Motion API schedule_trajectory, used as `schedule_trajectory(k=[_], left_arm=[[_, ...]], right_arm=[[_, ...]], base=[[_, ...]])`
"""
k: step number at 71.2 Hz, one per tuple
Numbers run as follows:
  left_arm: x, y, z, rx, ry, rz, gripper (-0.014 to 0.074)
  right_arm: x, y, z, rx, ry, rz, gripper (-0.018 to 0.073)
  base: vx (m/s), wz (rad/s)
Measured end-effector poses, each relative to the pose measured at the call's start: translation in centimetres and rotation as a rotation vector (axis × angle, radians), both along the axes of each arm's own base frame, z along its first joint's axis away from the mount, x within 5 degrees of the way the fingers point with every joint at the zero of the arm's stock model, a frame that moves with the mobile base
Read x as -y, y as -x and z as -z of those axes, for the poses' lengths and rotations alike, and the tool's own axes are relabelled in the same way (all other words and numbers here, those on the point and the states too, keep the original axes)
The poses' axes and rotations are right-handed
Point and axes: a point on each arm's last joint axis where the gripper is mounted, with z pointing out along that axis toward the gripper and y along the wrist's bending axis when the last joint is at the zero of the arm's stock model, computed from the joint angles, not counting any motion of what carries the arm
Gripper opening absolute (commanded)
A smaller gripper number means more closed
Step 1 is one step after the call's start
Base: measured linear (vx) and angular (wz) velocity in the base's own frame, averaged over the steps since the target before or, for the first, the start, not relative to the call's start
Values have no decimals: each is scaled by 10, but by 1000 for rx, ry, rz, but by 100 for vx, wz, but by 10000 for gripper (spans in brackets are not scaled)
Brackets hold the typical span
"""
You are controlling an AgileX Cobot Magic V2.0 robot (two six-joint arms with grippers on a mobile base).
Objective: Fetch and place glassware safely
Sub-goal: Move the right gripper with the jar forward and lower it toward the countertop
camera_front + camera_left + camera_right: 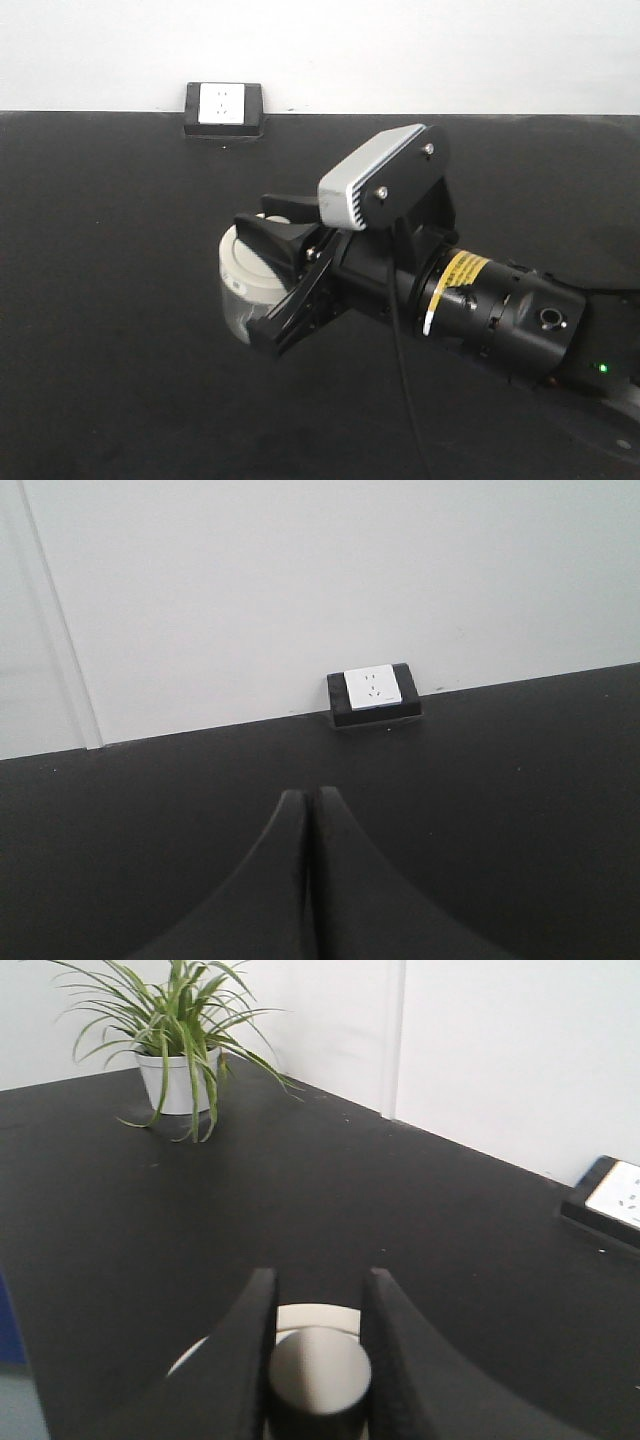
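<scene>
The glassware is a small clear glass jar (233,312) with a cream-white lid (238,265), held up above the black table (110,300). My right gripper (262,275) reaches in from the right, and its two black fingers are closed on the lid's central knob. In the right wrist view the round knob (318,1368) sits pinched between the fingers of that gripper (320,1278), with the lid's rim (312,1315) showing behind it. My left gripper (307,796) is shut and empty over bare table.
A white wall socket in a black frame (222,105) sits at the table's back edge against the white wall; it also shows in the left wrist view (372,690) and the right wrist view (612,1192). A potted spider plant (178,1055) stands in the far corner.
</scene>
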Motion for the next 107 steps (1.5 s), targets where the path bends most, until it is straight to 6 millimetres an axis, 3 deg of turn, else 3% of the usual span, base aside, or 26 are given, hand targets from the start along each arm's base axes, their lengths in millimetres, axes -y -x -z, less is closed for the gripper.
schedule_trajectory(k=[19, 34, 49, 65, 76, 84, 107], left_arm=[[0, 0, 0, 0, 0, 0, -7], [0, 0, 0, 0, 0, 0, -7], [0, 0, 0, 0, 0, 0, -7], [0, 0, 0, 0, 0, 0, -7], [0, 0, 0, 0, 0, 0, -7], [0, 0, 0, 0, 0, 0, -7], [0, 0, 0, 0, 0, 0, -7]], right_arm=[[26, -34, 8, -13, 8, 140, -1], [43, -70, 29, 34, 29, 196, -1], [46, -100, 64, 63, 13, 169, -1], [49, -127, 121, 29, 28, 157, -1], [50, -137, 154, 61, 28, 142, -1], [48, -140, 167, 77, 5, 141, -1], [48, -141, 176, 76, 12, 142, -1]], base=[[0, 0], [0, 0], [0, 0], [0, 0], [0, 0], [0, 0], [0, 0]])
